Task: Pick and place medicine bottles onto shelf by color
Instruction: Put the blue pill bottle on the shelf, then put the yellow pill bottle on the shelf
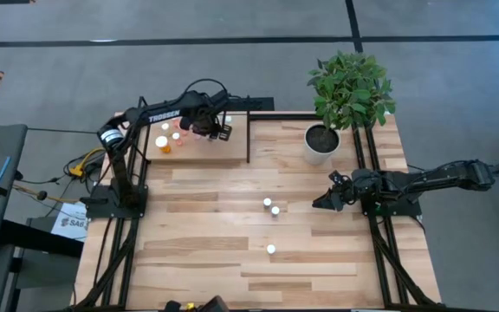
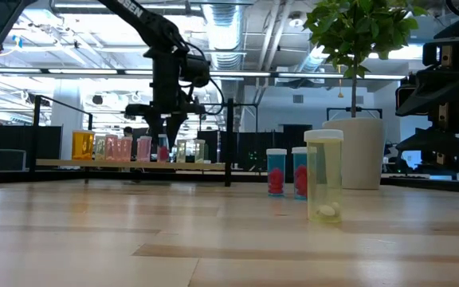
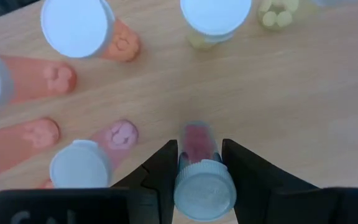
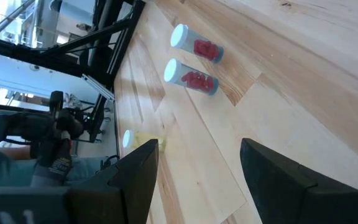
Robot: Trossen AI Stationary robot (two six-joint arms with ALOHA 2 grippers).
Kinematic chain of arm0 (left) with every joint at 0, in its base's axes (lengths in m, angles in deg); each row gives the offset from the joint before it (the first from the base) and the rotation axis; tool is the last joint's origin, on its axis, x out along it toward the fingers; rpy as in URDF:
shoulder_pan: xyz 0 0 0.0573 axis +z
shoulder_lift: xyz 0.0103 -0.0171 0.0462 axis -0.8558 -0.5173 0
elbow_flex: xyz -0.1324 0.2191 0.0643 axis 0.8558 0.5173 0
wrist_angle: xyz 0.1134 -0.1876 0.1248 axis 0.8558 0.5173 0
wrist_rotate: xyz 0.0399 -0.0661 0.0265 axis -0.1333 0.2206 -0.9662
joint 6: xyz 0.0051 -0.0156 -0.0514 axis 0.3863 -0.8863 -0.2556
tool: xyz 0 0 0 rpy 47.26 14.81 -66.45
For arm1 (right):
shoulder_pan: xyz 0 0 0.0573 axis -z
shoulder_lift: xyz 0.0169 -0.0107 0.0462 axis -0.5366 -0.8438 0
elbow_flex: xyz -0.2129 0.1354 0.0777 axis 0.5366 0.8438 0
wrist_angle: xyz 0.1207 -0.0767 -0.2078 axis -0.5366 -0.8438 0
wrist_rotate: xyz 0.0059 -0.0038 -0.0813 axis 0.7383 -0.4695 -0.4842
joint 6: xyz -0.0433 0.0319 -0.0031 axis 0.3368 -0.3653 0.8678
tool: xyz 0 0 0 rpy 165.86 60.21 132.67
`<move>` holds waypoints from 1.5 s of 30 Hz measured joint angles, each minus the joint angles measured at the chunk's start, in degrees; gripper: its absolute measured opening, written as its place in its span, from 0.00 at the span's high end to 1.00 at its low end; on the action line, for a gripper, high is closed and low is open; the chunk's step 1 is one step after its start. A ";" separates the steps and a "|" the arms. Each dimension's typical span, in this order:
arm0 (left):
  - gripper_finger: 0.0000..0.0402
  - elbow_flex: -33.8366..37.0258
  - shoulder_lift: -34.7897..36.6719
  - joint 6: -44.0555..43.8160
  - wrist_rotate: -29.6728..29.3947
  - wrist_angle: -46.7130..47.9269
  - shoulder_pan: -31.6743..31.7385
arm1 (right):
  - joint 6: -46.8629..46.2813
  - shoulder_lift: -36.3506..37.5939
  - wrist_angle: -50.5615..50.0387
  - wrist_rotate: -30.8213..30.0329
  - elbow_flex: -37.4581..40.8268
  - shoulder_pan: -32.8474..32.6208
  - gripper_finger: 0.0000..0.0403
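1. The left gripper (image 3: 199,180) hangs over the shelf (image 1: 232,149) at the far left of the counter (image 1: 232,269), its fingers (image 3: 161,171) clamped narrowly on a white-capped bottle (image 3: 202,180) with dark red contents.
2. In the left wrist view the held bottle stands upright on the shelf board, with other white-capped bottles around it: orange ones (image 3: 82,31) and a pink one (image 3: 86,163) to one side, yellowish ones (image 3: 213,15) beyond.
3. The low view shows the row of orange, pink and pale bottles along the shelf, the left arm reaching down into it.
4. Three bottles remain on the open counter: two blue-tinted ones with red contents (image 4: 194,45) (image 4: 190,78) standing side by side near the middle, and a yellowish one (image 2: 323,175) nearer the front edge, well apart from the pair.
5. The right gripper (image 4: 197,165) waits low at the right side of the counter, its fingers spread wide and holding nothing, pointed toward the red pair.
6. A potted plant (image 1: 349,91) in a white pot stands at the far right.
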State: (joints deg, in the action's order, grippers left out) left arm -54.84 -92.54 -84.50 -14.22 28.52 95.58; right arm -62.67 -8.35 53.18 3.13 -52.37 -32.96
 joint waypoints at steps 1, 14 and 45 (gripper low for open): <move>0.74 0.00 -0.29 -0.34 -0.11 -0.14 0.00 | 0.00 -0.01 0.00 0.00 0.00 0.01 0.38; 0.74 -0.04 -1.34 -0.72 -2.98 -1.90 0.95 | 0.00 0.00 0.00 -0.02 0.02 -0.01 0.38; 0.45 -0.77 -1.37 -1.42 -2.55 -2.32 2.38 | 0.00 -0.01 0.00 0.00 0.00 0.01 0.38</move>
State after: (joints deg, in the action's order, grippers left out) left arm -55.60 -93.91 -85.92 -16.77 26.20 97.96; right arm -62.67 -8.36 53.18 3.13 -52.36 -32.95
